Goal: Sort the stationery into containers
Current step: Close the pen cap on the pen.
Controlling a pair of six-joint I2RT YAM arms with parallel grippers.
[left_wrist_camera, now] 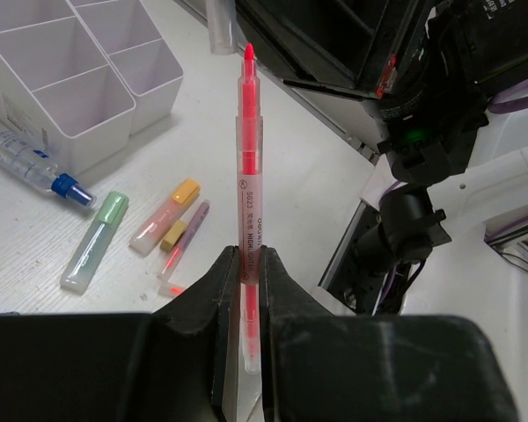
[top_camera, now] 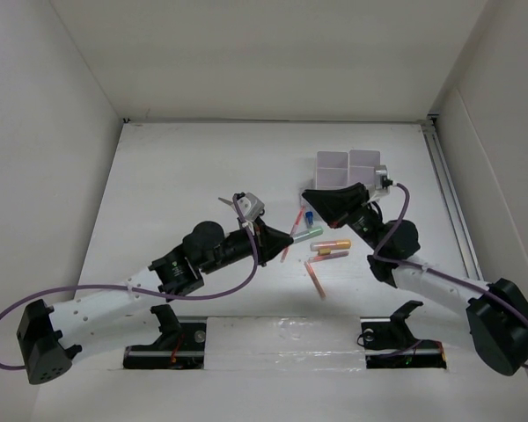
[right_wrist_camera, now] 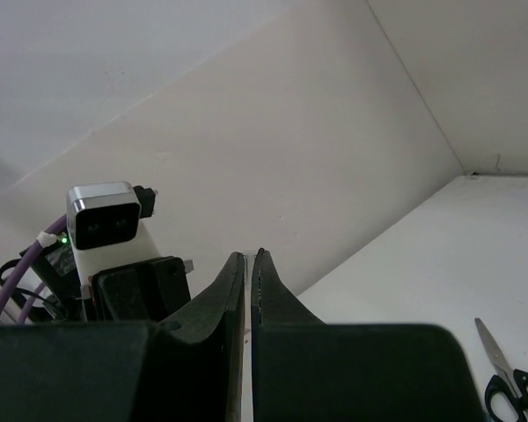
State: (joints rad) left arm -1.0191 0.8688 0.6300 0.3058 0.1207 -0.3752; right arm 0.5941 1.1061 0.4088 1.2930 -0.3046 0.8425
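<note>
With the left hand clamped on the red highlighter, near the white organiser but not over it, carry it above a compartment, then release; the right hand is pressed together.

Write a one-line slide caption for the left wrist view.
Left end effector clamps a red pen, green marker and white organiser beyond.
</note>
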